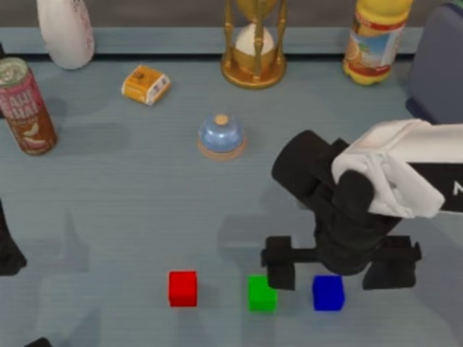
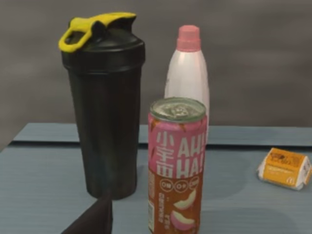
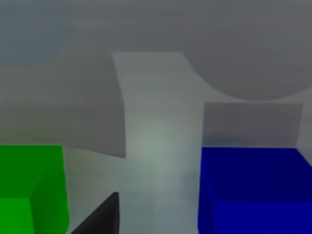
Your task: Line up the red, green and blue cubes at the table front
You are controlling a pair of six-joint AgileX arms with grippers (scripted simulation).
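Note:
Three cubes stand in a row near the front edge of the table [image 1: 108, 217]: the red cube [image 1: 182, 288] on the left, the green cube [image 1: 262, 293] in the middle and the blue cube [image 1: 328, 293] on the right. My right gripper [image 1: 336, 269] hovers open just behind the blue cube, fingers spread wide, one finger close to the green cube. The right wrist view shows the green cube [image 3: 31, 190] and the blue cube [image 3: 253, 190] apart on the table, with one dark fingertip [image 3: 105, 219] between them. My left arm [image 1: 7, 253] is parked at the left edge, its gripper open.
Along the back stand a white bottle [image 1: 66, 32], an hourglass [image 1: 255, 43] and a juice bottle [image 1: 375, 40]. A pink can [image 1: 25, 108], an orange packet [image 1: 145, 84] and a blue bell [image 1: 221, 136] sit further forward. A black shaker [image 2: 105, 107] appears in the left wrist view.

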